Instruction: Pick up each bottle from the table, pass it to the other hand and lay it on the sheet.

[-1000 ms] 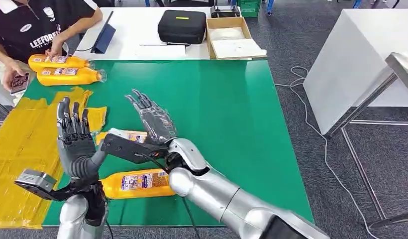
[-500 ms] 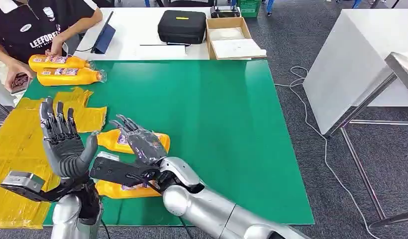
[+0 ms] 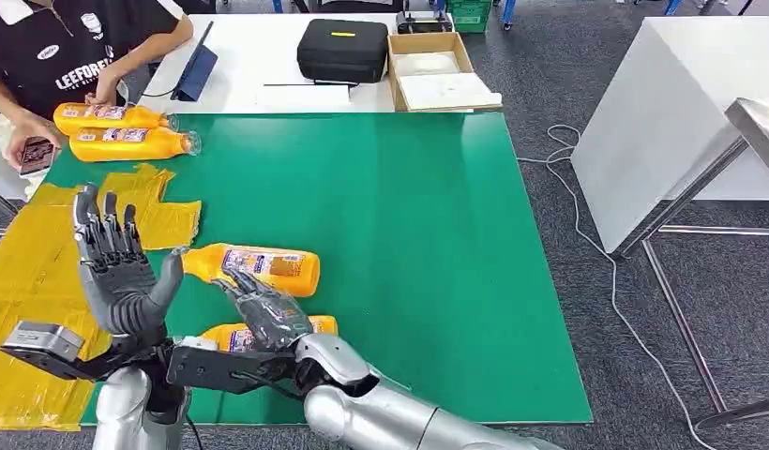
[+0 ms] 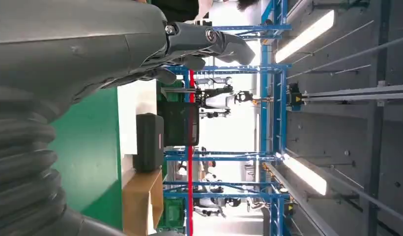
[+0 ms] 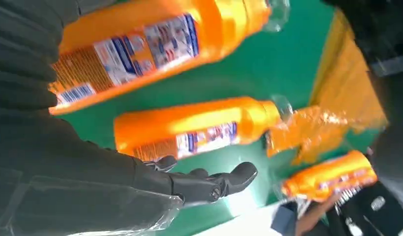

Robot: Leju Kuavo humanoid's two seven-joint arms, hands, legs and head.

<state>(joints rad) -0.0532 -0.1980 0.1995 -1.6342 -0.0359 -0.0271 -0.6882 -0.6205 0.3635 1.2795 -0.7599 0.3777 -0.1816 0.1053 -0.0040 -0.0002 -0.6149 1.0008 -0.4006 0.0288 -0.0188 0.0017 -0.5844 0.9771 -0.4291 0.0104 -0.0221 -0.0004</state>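
Lowered right hand (image 3: 268, 314) hovers open over two of four bottles (image 3: 259, 265).

The left hand (image 4: 91, 54) is taking up much of the picture, its grey ribbed cover (image 4: 22, 167) bulging along one edge and one jointed grey finger (image 4: 209, 42) reaching out past the other fingers (image 4: 162, 76), which are lying spread with nothing between them. Beyond it the green surface (image 4: 89, 157) is showing, with a white surface (image 4: 135, 103) adjoining it. A black case (image 4: 149, 142) is sitting there, just beside a brown cardboard box (image 4: 140, 201). Farther off, blue metal racking (image 4: 266, 98) is standing under a grey ceiling (image 4: 347, 137) where long strip lights (image 4: 307, 32) are glowing. A red vertical bar (image 4: 191, 162) is crossing the bright background.
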